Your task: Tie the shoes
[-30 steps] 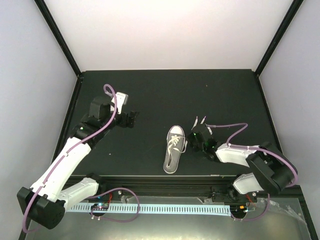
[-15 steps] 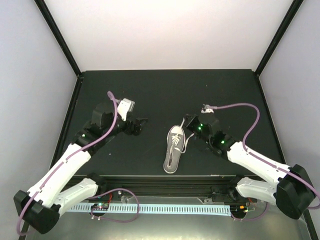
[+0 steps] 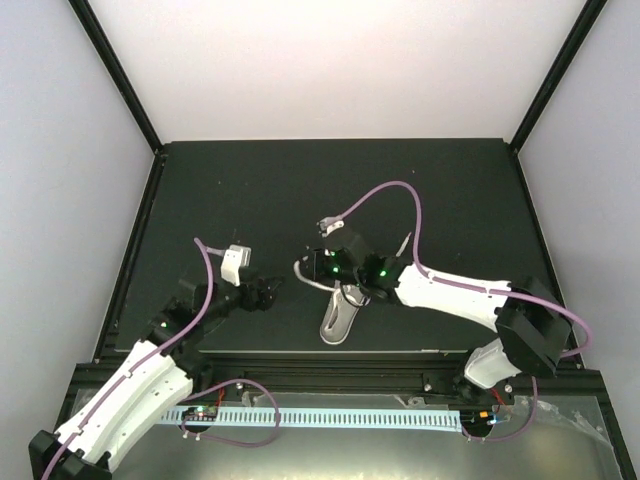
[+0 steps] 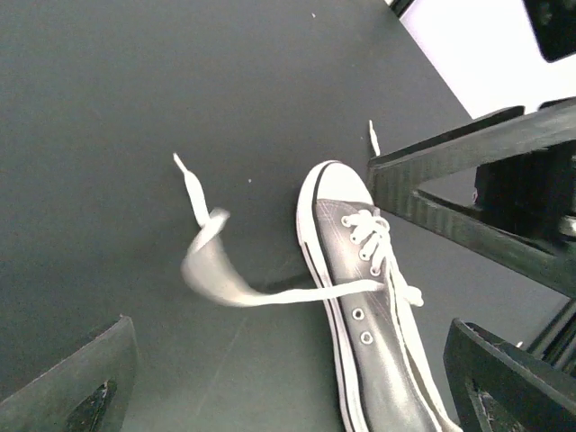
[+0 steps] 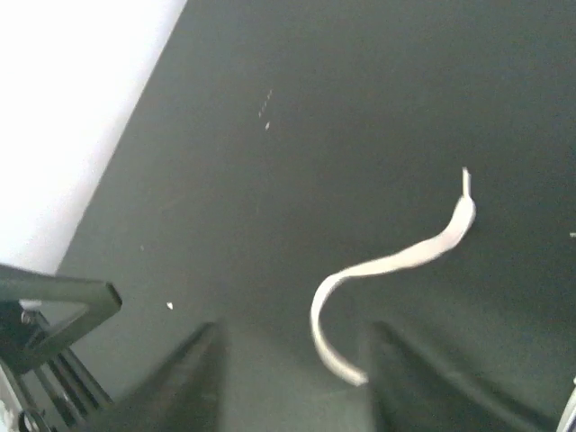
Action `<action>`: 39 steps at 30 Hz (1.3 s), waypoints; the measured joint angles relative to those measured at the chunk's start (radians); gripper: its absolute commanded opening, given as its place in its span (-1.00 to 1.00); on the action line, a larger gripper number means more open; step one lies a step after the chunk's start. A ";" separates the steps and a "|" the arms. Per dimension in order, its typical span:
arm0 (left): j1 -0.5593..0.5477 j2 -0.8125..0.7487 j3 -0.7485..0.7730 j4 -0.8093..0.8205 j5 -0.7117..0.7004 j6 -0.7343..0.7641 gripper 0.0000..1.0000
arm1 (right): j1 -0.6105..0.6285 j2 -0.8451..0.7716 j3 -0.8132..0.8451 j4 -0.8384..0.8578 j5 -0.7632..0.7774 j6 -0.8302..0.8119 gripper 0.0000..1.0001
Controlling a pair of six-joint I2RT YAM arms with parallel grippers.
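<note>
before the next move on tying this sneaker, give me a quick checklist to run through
1. sneaker upright on the table: ok
2. left gripper jaws open and empty: ok
3. lace looped out on the sneaker's left side, visible to the left wrist camera: ok
4. right gripper gripping the lace: cannot tell; jaws apart, lace blurred between them
5. bow tied: not ok; lace ends loose

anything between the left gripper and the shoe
Nothing solid. Bare table lies between the left gripper and the sneaker; only a white lace loops out over that gap.
</note>
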 measured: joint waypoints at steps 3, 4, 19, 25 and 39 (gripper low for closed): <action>0.000 -0.004 -0.035 0.013 0.014 -0.039 0.88 | 0.018 -0.013 -0.010 -0.019 0.008 -0.012 0.64; 0.000 0.001 -0.050 0.023 0.020 -0.053 0.87 | 0.016 -0.037 -0.019 -0.024 0.020 -0.026 0.67; -0.085 0.534 0.108 0.048 -0.175 -0.142 0.31 | -0.234 -0.426 -0.184 -0.268 0.116 -0.113 0.78; -0.140 0.727 0.242 0.010 -0.304 -0.098 0.18 | -0.375 -0.451 -0.245 -0.308 0.088 -0.098 0.79; -0.179 0.948 0.271 -0.010 -0.357 -0.060 -0.15 | -0.540 -0.318 -0.242 -0.347 0.009 -0.115 0.79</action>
